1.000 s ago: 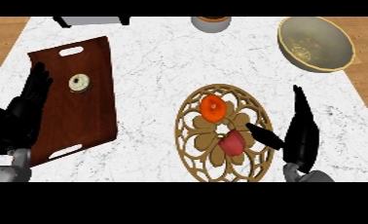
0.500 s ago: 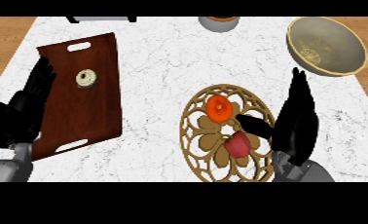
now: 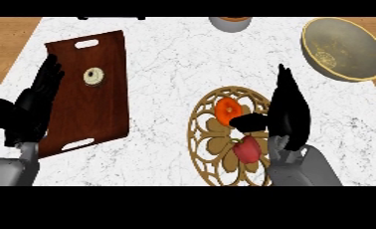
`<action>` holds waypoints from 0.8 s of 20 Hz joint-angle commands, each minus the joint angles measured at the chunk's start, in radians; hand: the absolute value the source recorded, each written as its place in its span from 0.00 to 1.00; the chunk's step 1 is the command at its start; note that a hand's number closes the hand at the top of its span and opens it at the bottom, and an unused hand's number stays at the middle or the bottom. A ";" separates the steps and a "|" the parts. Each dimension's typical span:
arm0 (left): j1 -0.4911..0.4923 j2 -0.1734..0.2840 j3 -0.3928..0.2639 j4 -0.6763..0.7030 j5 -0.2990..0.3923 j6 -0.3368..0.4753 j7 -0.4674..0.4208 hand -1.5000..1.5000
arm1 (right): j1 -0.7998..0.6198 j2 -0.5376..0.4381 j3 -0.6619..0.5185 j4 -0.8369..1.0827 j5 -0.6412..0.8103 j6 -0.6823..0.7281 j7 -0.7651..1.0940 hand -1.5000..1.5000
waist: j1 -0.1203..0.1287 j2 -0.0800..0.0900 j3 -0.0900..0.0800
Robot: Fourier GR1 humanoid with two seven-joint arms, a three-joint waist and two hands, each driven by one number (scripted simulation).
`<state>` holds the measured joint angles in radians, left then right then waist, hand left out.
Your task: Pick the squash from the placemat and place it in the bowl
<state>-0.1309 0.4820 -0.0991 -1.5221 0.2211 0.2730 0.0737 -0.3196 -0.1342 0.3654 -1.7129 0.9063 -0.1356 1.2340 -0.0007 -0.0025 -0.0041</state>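
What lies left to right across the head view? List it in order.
Left hand → brown tray holding a small pale round item → round wooden placemat with the orange squash → right hand → bowl.

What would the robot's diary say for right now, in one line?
right hand open, beside squash on placemat | squash not picked up | bowl far right | left hand open, resting at left edge
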 commanded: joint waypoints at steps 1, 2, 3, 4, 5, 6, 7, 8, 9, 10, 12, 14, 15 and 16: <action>-0.006 -0.006 0.009 0.035 0.007 -0.025 -0.022 0.50 | -0.053 0.053 -0.033 0.051 -0.093 0.205 0.174 0.00 | 0.004 0.005 0.002; -0.004 0.005 0.014 0.021 0.004 -0.021 -0.007 0.50 | -0.075 0.056 -0.058 0.039 -0.115 0.242 0.199 0.00 | 0.005 0.002 0.002; 0.006 -0.021 -0.020 -0.048 -0.011 0.019 0.042 0.50 | -0.100 0.070 -0.060 0.033 -0.130 0.280 0.227 0.00 | 0.013 -0.004 0.003; -0.003 -0.012 0.001 -0.011 0.008 -0.010 0.016 0.50 | -0.095 0.075 -0.070 0.053 -0.159 0.299 0.219 0.00 | 0.007 0.000 0.002; -0.051 -0.010 -0.005 -0.008 -0.010 0.005 0.044 0.50 | -0.090 0.084 -0.077 0.110 -0.169 0.289 0.198 0.00 | 0.003 0.005 0.003; -0.026 -0.024 -0.007 0.021 -0.023 0.014 0.011 0.50 | -0.078 0.088 -0.081 0.098 -0.178 0.305 0.214 0.00 | -0.003 0.003 0.002; -0.014 -0.005 0.007 0.022 -0.009 -0.014 -0.004 0.50 | -0.079 0.111 -0.064 0.092 -0.182 0.329 0.242 0.00 | 0.001 0.001 0.001; -0.016 -0.013 0.001 0.038 -0.024 -0.008 -0.019 0.50 | -0.089 0.117 -0.092 0.156 -0.201 0.317 0.210 0.00 | 0.006 0.006 0.002; -0.002 -0.007 0.003 -0.029 0.001 -0.019 0.015 0.50 | -0.096 0.123 -0.123 0.178 -0.214 0.308 0.202 0.00 | 0.017 0.002 0.003; -0.027 0.006 0.027 -0.015 0.007 -0.013 0.041 0.50 | -0.053 0.094 -0.132 0.175 -0.232 0.331 0.172 0.00 | 0.005 0.002 0.003; -0.011 -0.035 -0.009 -0.002 -0.035 0.012 -0.005 0.50 | -0.126 0.118 -0.138 0.227 -0.217 0.351 0.204 0.00 | 0.010 0.003 0.003; -0.023 0.002 0.018 -0.008 -0.003 -0.028 0.035 0.50 | -0.132 0.131 -0.114 0.260 -0.175 0.349 0.216 0.00 | 0.011 0.002 0.003; -0.044 -0.007 0.026 0.033 -0.015 -0.026 0.007 0.50 | -0.174 0.133 -0.093 0.218 -0.145 0.354 0.252 0.00 | 0.002 0.001 0.002; -0.012 -0.027 0.006 -0.003 -0.018 -0.009 0.024 0.50 | -0.158 0.103 -0.102 0.293 -0.111 0.345 0.186 0.00 | 0.011 0.002 0.003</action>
<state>-0.1546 0.4711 -0.0845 -1.5136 0.2115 0.2569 0.0887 -0.4245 -0.0269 0.2535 -1.4881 0.7404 0.1175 1.2305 0.0067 -0.0005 -0.0016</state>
